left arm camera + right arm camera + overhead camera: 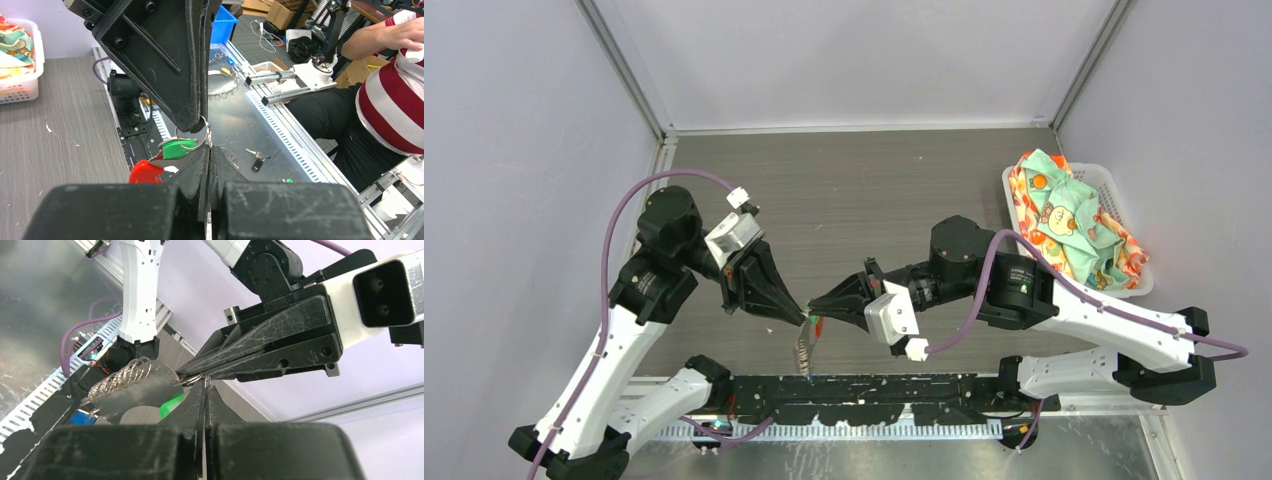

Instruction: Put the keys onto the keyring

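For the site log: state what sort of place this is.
Probably a robotics lab. A left arm and right arm work on a walled table; beyond it the left wrist view shows cardboard boxes, aluminium rails and a seated person in a striped shirt.

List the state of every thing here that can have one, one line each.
Left end effector: shut, pinching the keyring.
Right end effector: shut, tip to tip with the left, pinching the same keyring.
Keyring: held in the air, hanging slack.
Green key: dangling by the keyring; whether threaded on, cannot tell.
Basket: upright, filled with cloth.
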You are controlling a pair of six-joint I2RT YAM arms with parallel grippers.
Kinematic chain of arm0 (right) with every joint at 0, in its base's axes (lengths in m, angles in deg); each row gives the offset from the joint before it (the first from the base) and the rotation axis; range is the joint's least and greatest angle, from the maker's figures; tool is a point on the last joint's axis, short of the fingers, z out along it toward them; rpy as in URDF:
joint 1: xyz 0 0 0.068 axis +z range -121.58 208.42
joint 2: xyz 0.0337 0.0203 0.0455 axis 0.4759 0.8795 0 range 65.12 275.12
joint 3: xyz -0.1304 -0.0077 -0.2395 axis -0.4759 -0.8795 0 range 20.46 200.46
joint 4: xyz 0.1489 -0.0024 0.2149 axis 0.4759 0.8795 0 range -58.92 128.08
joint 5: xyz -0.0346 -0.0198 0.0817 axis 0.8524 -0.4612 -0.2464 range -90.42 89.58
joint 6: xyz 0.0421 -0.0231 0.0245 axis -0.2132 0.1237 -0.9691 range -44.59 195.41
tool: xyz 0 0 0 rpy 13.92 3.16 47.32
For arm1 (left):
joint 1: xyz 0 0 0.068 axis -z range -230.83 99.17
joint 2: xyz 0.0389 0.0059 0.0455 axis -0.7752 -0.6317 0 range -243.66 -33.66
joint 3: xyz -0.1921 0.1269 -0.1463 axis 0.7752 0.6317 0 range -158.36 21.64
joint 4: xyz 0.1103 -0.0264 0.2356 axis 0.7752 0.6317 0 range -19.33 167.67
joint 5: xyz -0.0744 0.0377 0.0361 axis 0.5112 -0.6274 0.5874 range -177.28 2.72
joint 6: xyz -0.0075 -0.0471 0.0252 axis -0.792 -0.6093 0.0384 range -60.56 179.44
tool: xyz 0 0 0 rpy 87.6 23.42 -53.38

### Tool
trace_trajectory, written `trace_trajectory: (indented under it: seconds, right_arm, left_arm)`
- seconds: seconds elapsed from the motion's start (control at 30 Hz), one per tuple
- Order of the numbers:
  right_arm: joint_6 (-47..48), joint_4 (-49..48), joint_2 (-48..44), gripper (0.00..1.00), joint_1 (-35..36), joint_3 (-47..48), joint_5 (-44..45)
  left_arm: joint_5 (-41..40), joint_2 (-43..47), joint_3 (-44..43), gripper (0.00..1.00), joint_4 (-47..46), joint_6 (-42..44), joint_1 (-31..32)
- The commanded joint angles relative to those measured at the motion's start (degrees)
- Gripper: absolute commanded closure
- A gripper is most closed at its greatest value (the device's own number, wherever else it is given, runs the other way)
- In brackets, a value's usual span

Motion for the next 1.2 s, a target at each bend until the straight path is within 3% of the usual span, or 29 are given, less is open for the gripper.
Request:
trace_trajectory:
  seconds: [0.0,0.67,1.17]
  right_arm:
    - [-1.54,-5.07,-0.46,0.99,0.31,0.34,1.24]
    - [-1.29,3.19,-4.24,0.99,0.33,-0.56,4.55]
    - [0.01,6.06,-3.17,0.99,0.4,0.55,-1.73]
  left_arm:
    - [6.11,0.15,-0.52,1.0,-1.88,-0.76,0.21]
    - [6.39,0.2,-1.26,1.0,-1.98,-0.77,0.16]
    - [5.93,0.02,-1.44,1.0,-2.0,-0.76,0.16]
